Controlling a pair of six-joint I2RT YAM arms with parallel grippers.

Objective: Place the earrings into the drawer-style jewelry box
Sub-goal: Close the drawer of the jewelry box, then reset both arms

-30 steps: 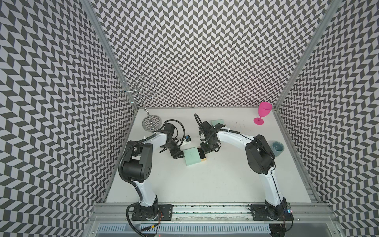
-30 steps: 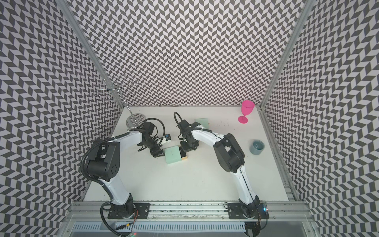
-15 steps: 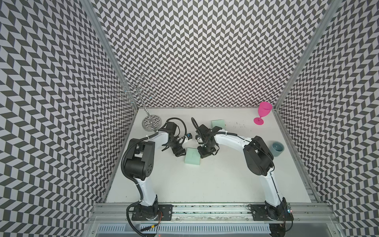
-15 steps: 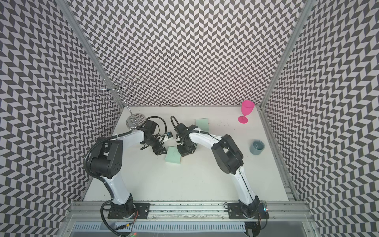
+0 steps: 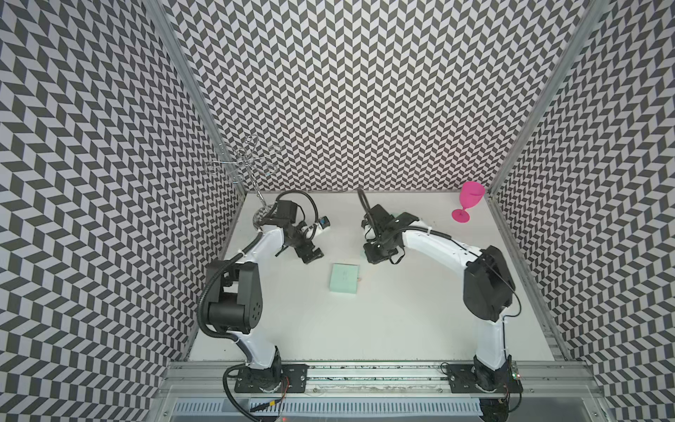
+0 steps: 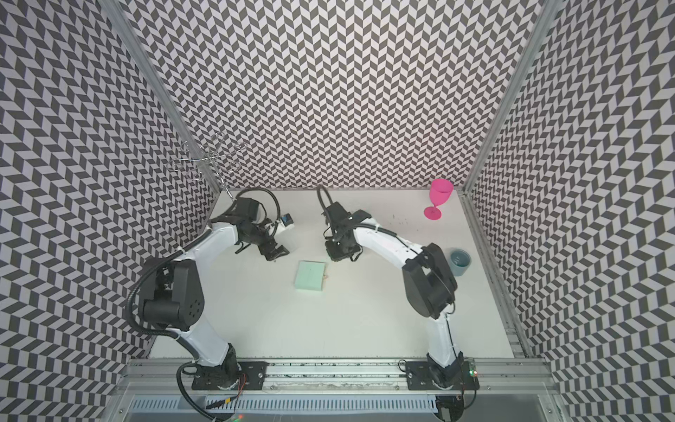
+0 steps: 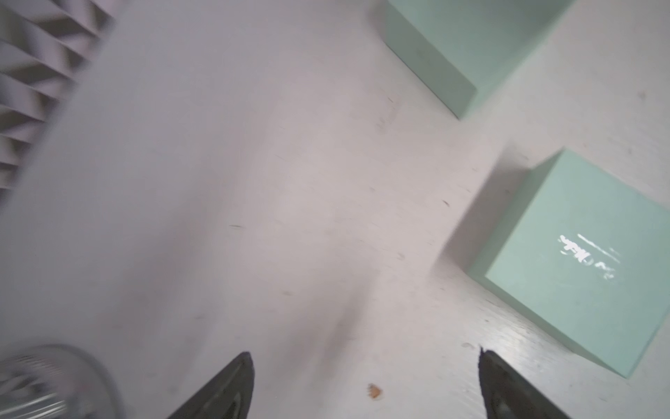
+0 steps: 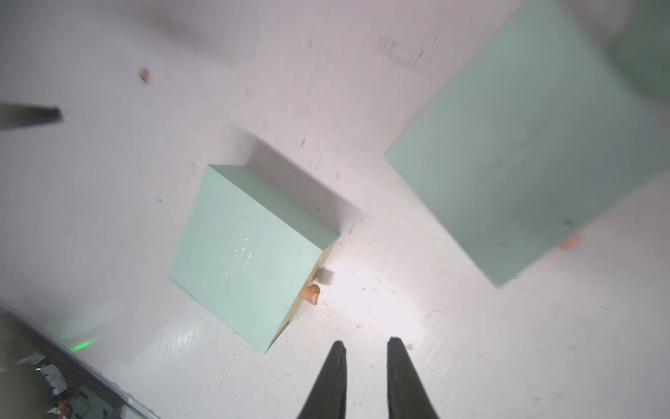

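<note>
Now, in both top views we see the jewelry box (image 5: 344, 278) (image 6: 309, 276) lying flat on the white table (image 5: 365, 321) between the two arms, touched by neither. The left gripper (image 5: 310, 254) hangs just behind its left corner and the right gripper (image 5: 376, 252) just behind its right corner. A pink goblet (image 5: 468, 201) stands at the far right, a wire stand (image 5: 248, 166) at the far left, and a grey-blue cup (image 6: 459, 261) shows in a top view by the right wall.

From the left wrist we find that gripper's jaws spread wide over bare table, holding nothing. The jewelry box, silver lettering on its lid, lies beside them, with a second mint-green box (image 7: 471, 47) farther off.

From the right wrist we see that gripper's jaws parted by a narrow gap, empty, near the drawer face. Its peach knob (image 8: 311, 293) sits close against the box, the drawer pushed in. The earrings are too small for us to find in any view.
</note>
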